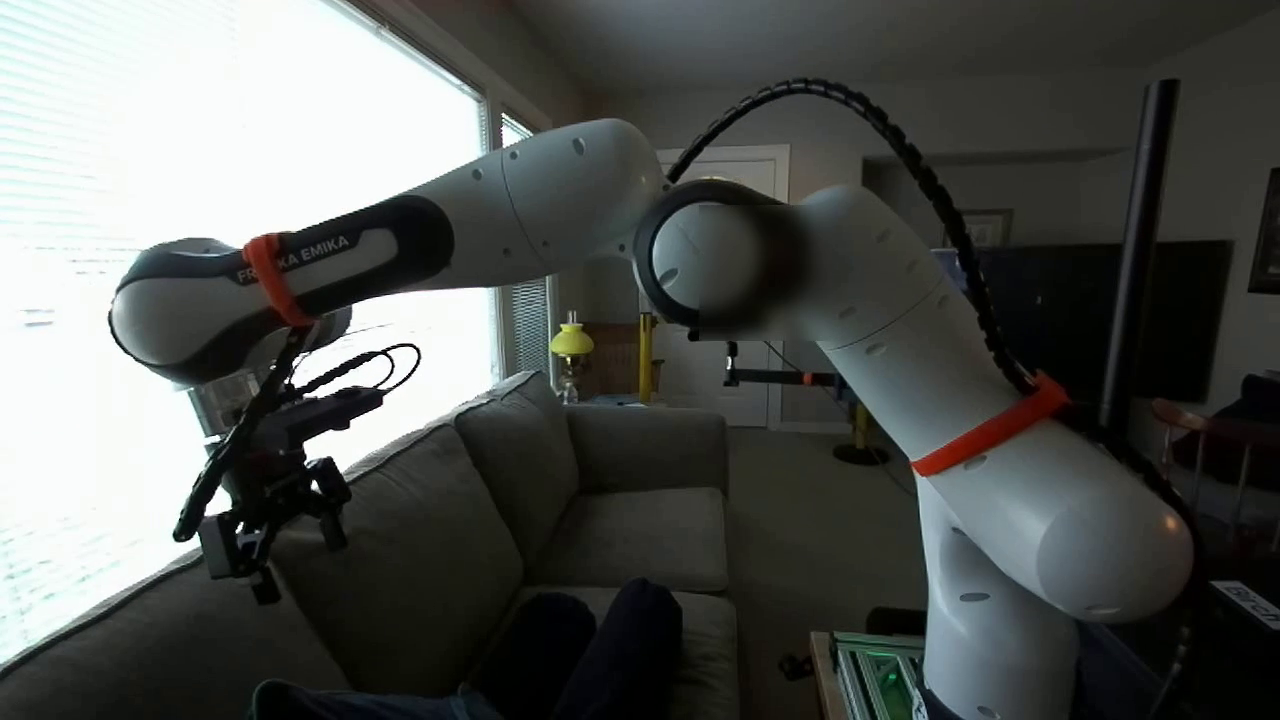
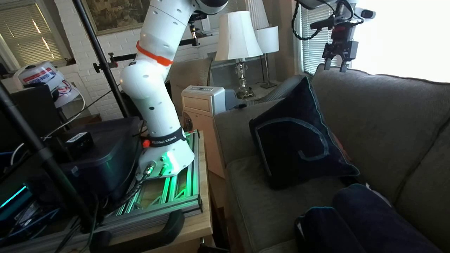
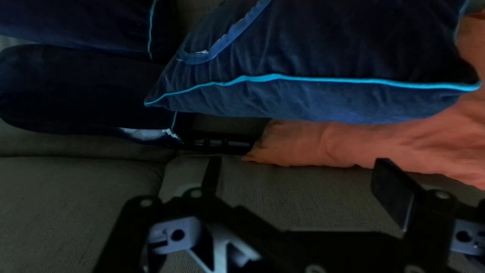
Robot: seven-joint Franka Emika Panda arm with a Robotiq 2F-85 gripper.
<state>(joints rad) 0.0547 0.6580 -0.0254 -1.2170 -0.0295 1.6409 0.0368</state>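
In an exterior view, the gripper point(image 1: 300, 560) is held over the sofa point(image 1: 640, 540) with its fingers pointed downward. The cable point(image 1: 810, 87) is bound to the arm point(image 1: 560, 210) with orange-red straps point(image 1: 272, 280), probably so that snagging is avoided.

In an exterior view, the patterned cushion point(image 2: 302, 137) is propped at a tilt on the sofa, close to the backrest point(image 2: 383, 112).

In the wrist view, the jaws are seen spread wide; nothing is gripped. Just past the fingertips, the orange cushion point(image 3: 360, 144) is tucked partly under the patterned cushion, whose tilt is perhaps supported by it. Beside these, navy cushions point(image 3: 79, 87) are set together. A slotted item point(image 3: 224, 144) is seen in the gap, too dimly lit to be named.
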